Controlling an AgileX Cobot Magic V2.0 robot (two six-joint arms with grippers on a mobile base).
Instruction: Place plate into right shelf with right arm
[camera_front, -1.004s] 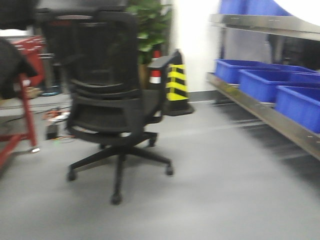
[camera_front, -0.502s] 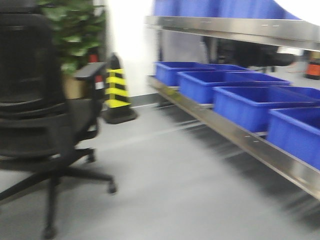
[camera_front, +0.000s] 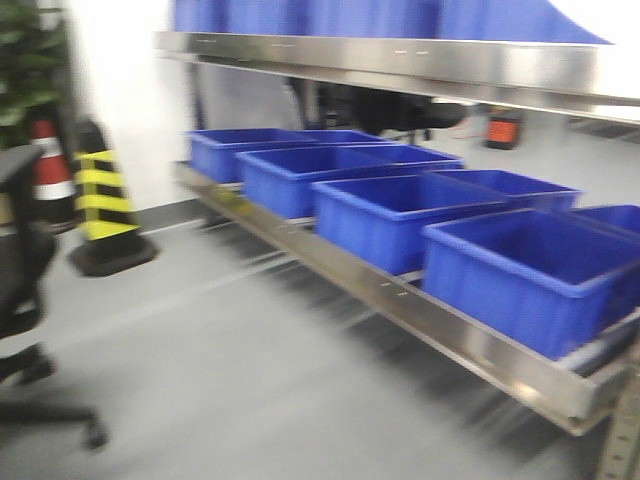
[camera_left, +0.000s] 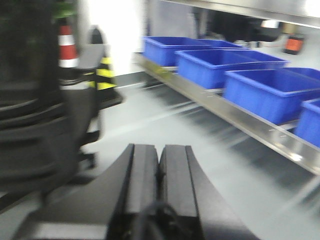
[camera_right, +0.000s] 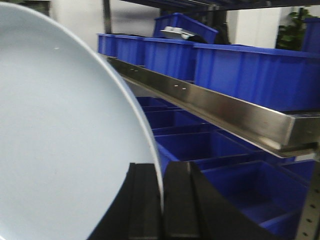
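Note:
In the right wrist view my right gripper (camera_right: 161, 172) is shut on the rim of the white plate (camera_right: 65, 135), which stands on edge and fills the left half of the view. The right shelf (camera_right: 215, 107), a steel rack with blue bins (camera_right: 255, 70), lies just ahead of the plate. It also shows in the front view (camera_front: 440, 325) with a row of blue bins (camera_front: 530, 265), and in the left wrist view (camera_left: 235, 117). My left gripper (camera_left: 159, 155) is shut and empty above the grey floor. Neither arm shows in the front view.
A black office chair (camera_left: 35, 100) stands close on the left; its edge shows in the front view (camera_front: 20, 290). A yellow-and-black cone (camera_front: 100, 205) and an orange-and-white cone (camera_front: 48, 165) stand by the white wall. The shelf's upper steel rail (camera_front: 400, 60) runs overhead. Lower blue bins (camera_right: 240, 190) sit under the rail.
The front view has swung to the right: the chair has slid off to the left edge and the steel shelf with its blue bins now fills the right and middle.

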